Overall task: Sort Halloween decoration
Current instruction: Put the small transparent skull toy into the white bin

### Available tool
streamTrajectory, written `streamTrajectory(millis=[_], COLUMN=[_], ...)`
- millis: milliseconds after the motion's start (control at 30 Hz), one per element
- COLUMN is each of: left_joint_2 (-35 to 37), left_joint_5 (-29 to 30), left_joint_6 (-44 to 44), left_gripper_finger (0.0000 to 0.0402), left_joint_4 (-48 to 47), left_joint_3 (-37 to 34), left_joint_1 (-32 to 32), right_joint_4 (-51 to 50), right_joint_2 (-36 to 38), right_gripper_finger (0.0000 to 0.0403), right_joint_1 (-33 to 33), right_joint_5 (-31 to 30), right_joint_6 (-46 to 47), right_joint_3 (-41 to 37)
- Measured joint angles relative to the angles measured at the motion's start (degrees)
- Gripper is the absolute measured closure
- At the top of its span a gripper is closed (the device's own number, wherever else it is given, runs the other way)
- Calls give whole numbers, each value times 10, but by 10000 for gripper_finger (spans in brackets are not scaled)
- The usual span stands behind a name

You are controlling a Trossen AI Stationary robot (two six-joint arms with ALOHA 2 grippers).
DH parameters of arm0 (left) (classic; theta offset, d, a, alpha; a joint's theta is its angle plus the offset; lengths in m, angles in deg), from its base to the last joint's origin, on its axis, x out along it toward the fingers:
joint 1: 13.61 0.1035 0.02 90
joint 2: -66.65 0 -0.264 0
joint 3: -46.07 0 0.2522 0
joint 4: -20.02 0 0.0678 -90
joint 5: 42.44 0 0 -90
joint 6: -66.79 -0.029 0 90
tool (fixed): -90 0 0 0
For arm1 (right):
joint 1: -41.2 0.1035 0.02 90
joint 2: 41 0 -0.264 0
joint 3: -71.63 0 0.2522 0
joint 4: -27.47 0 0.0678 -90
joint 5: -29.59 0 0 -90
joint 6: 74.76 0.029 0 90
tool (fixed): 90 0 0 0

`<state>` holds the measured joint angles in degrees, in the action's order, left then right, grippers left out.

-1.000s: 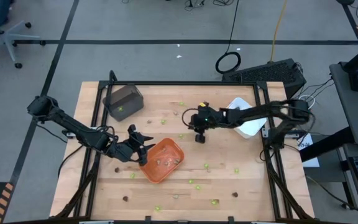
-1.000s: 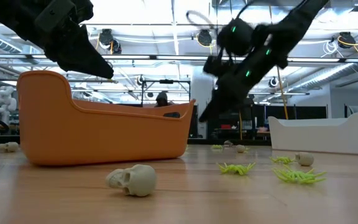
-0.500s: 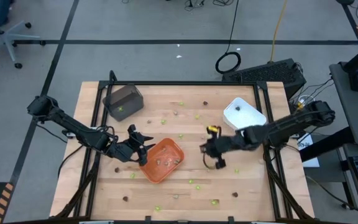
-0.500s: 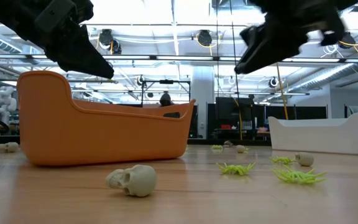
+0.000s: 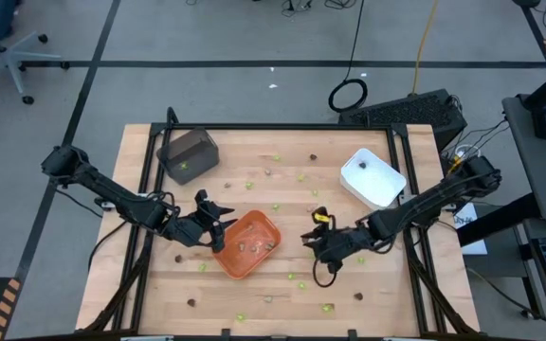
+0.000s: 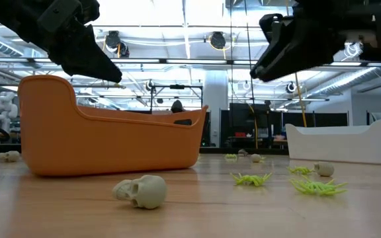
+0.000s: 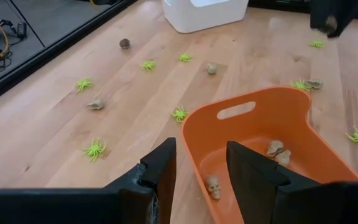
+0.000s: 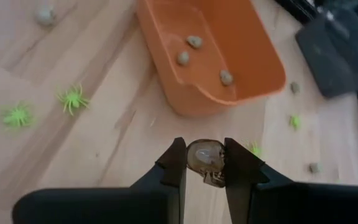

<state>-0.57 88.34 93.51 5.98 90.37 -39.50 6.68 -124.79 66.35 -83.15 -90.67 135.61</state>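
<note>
Tiny lime-green spiders (image 5: 290,278), tan-grey skulls (image 6: 141,191) and dark brown pieces (image 5: 313,158) lie scattered on the wooden table. Three skulls lie in the orange tray (image 5: 247,243). My right gripper (image 5: 313,243) hovers just right of that tray, shut on a tan-grey skull (image 8: 205,160). My left gripper (image 7: 199,167) is open at the tray's left end. One finger stands outside the rim (image 7: 194,134) and one over the inside, and in the low view the left gripper (image 6: 113,75) is above the tray wall. My right gripper pinches the tan-grey skull (image 8: 205,160) by its two sides between the fingers (image 8: 174,163). The fingers slant down toward the table's left. The skull is lifted clear, above bare wood beside the orange tray's right end (image 8: 194,102).
A dark grey tray (image 5: 188,153) with a green piece in it sits far left, and a white tray (image 5: 373,177) far right. Spiders (image 6: 251,178) and a skull lie near the table's near edge. A black frame (image 5: 282,127) borders the table.
My right gripper has swung from the table's middle, left of the white tray, toward the near edge. It has then shifted a little further toward the near edge. My left gripper and the trays have kept still.
</note>
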Motion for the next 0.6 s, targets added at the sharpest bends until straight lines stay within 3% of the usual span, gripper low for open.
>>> streamTrajectory(millis=[167, 600], left_joint_2=[0, 0], left_joint_5=[0, 0], left_joint_6=[0, 0], left_gripper_finger=[258, 258], left_joint_4=[4, 15], left_joint_3=[0, 0], left_joint_1=[0, 0], right_joint_4=[8, 25], right_joint_2=[-34, -37], right_gripper_finger=[355, 355], right_joint_1=[1, -2], right_joint_5=[0, -45], right_joint_6=[-149, -383], right_joint_3=[0, 0])
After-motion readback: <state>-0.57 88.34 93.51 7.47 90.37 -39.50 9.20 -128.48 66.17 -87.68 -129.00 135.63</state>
